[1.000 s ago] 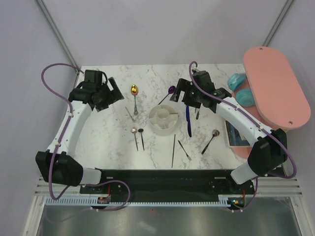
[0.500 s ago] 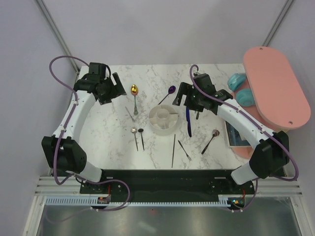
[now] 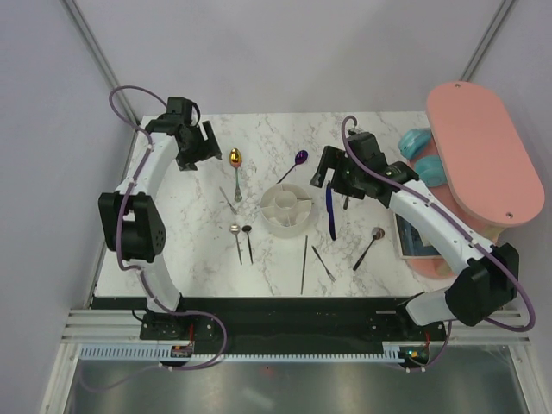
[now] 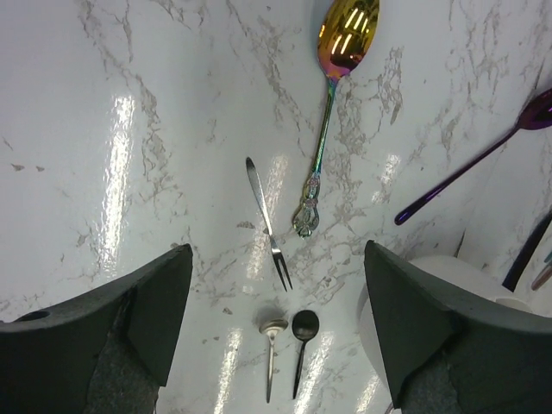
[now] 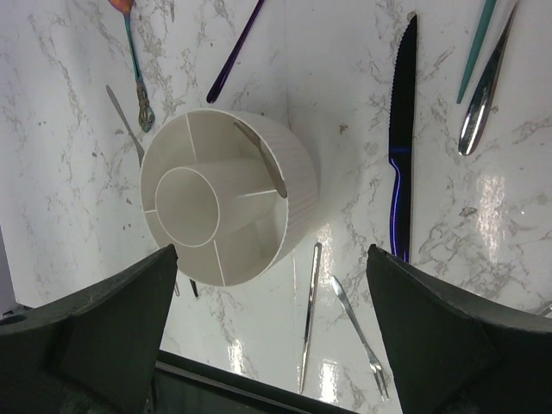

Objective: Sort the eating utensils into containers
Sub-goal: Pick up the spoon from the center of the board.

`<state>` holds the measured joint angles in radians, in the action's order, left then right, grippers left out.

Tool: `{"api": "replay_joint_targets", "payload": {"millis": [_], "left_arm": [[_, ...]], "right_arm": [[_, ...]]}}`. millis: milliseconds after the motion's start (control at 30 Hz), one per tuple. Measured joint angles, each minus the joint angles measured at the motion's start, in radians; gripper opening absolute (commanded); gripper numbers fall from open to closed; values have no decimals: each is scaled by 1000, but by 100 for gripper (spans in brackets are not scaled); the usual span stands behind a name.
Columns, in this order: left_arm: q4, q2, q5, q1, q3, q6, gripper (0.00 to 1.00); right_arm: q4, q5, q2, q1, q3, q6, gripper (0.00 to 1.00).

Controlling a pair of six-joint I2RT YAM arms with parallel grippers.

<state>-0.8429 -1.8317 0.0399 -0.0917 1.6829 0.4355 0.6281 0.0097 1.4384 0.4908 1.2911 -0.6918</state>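
Note:
The white round container (image 3: 287, 210) stands mid-table, and a silver utensil (image 5: 262, 159) leans inside one ring section of the container (image 5: 222, 197). Around it lie a gold-bowled spoon (image 3: 235, 159) (image 4: 344, 36), a purple spoon (image 3: 298, 159) (image 4: 483, 160), a small fork (image 4: 267, 224), a small silver spoon (image 4: 272, 329) beside a small black spoon (image 4: 304, 326), a blue-handled knife (image 3: 329, 212) (image 5: 401, 147), a silver stick (image 3: 304, 263) (image 5: 309, 316), another small fork (image 5: 359, 338) and a dark spoon (image 3: 372, 242). My left gripper (image 3: 209, 147) (image 4: 278, 259) hovers open left of the gold spoon. My right gripper (image 3: 322, 170) (image 5: 272, 259) hovers open just right of the container.
A large pink oval board (image 3: 483, 164) overhangs the table's right side, with two teal objects (image 3: 420, 155) beside it and a flat blue-and-white box (image 3: 418, 238) under its near end. A teal stick (image 5: 476, 47) and a silver spoon (image 5: 483, 93) lie right of the knife.
My left arm has swung toward the table's far edge, its gripper ending closer to the gold spoon. My right gripper has drifted slightly right and nearer. No utensil has moved.

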Motion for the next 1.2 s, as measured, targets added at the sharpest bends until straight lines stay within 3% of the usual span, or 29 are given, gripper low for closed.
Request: {"api": "replay_joint_targets", "payload": {"millis": [333,633,867,1200], "left_arm": [[-1,-270,59,-4,200,-36,83],[-1,-370,58,-92,285,-66,80],[-9,-434,-63,-158,290,-64,77],[-24,-491,-185,-148,330,-34,72]], "right_arm": [[44,60,-120,-6,-66,-22,98],[70,77,-146,-23,-87,-47,98],[88,84,-188,-24,-122,-65,98],[116,93,-215,-36,-127,-68,98]]}}
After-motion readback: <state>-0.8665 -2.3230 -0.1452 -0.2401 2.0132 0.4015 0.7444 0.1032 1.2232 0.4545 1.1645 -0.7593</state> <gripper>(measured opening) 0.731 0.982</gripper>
